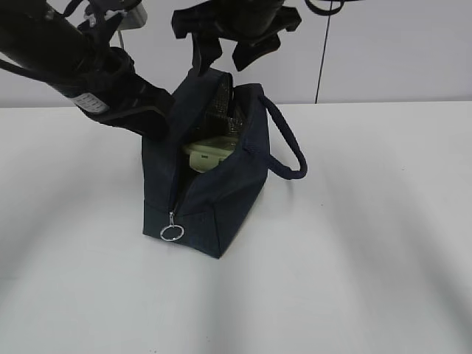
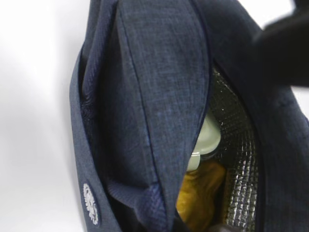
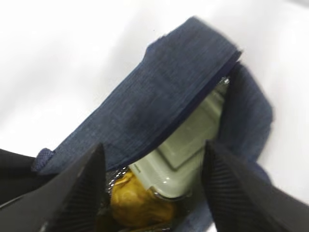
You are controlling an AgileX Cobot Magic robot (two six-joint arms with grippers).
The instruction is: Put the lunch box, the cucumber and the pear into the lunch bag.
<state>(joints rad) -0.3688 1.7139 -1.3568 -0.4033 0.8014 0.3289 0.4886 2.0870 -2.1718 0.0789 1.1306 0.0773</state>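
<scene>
Overhead, the right gripper [image 1: 225, 51] hangs just above the mouth of the lunch bag [image 1: 221, 195], its two dark fingers spread wide with nothing between them. The left gripper [image 1: 166, 125] is pressed against the bag's left side near the raised flap; its jaws appear closed, probably pinching the flap fabric, though the grip itself is hidden.

Inside the bag, the lunch box [image 3: 188, 145] leans on a tilt, pale green lid showing. The pear [image 3: 133, 203], yellow-orange and lumpy, sits beside it, lower down against the silvery lining. No cucumber shows in any view; it may lie hidden deeper in the bag, so I cannot tell where it is.

The bag is soft fabric that sags and folds, so it is best held by a flap edge or the padded handle [image 1: 287, 144]. The box looks rigid and smooth.

A round white patch [image 2: 91, 210] on the bag's outside carries markings too small to read.
</scene>
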